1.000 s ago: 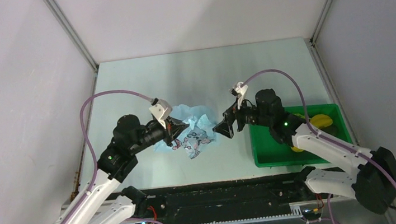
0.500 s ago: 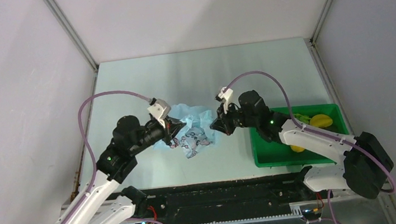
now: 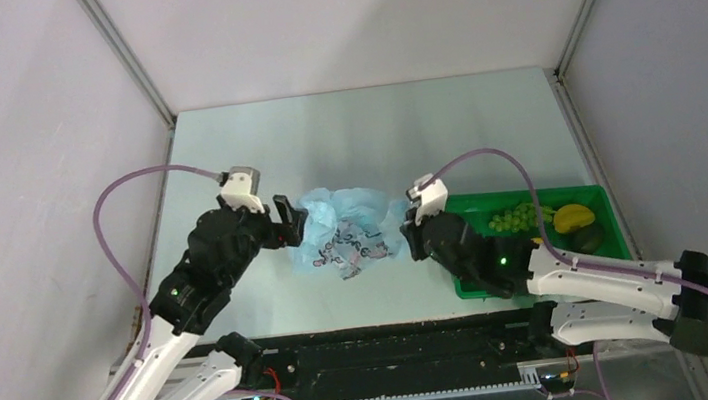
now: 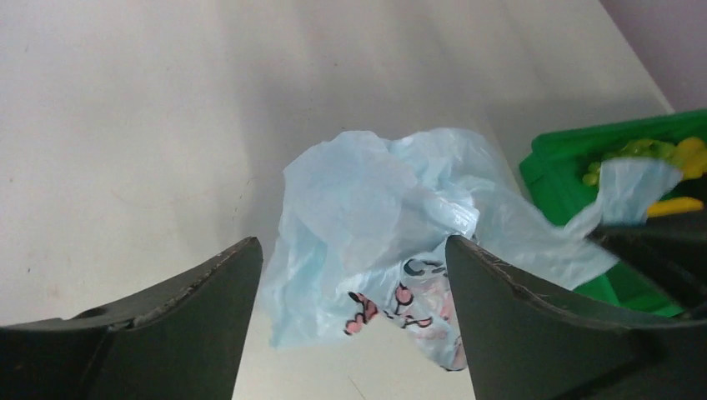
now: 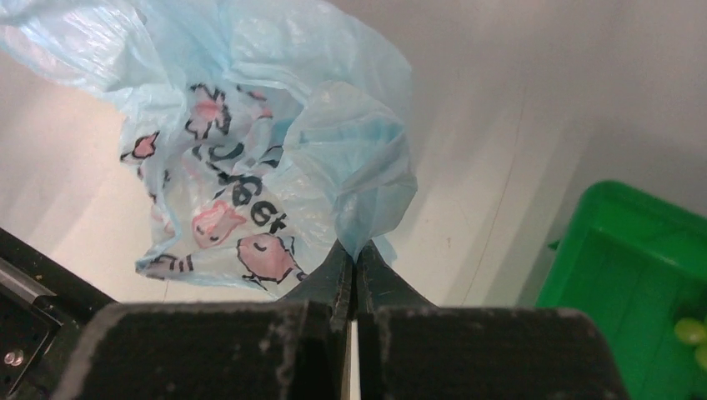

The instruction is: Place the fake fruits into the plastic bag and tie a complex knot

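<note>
Where it lies crumpled on the surface (image 3: 373, 137), the bag (image 3: 344, 233) is pale blue with pink-and-dark print. The right claw (image 5: 354, 267) pinches its edge, the left claw (image 4: 350, 258) gapes beside it, and its handles are indistinguishable.

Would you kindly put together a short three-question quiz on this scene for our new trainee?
1. True or false: the right tool is shut on an edge of the plastic bag.
2. Where do the grapes lie? A in the bag; B in the green tray; C beside the bag.
3. Fill in the blank: the left tool, facing the bag, is ____ (open or shut).

Key: 1 true; 2 B; 3 open.
</note>
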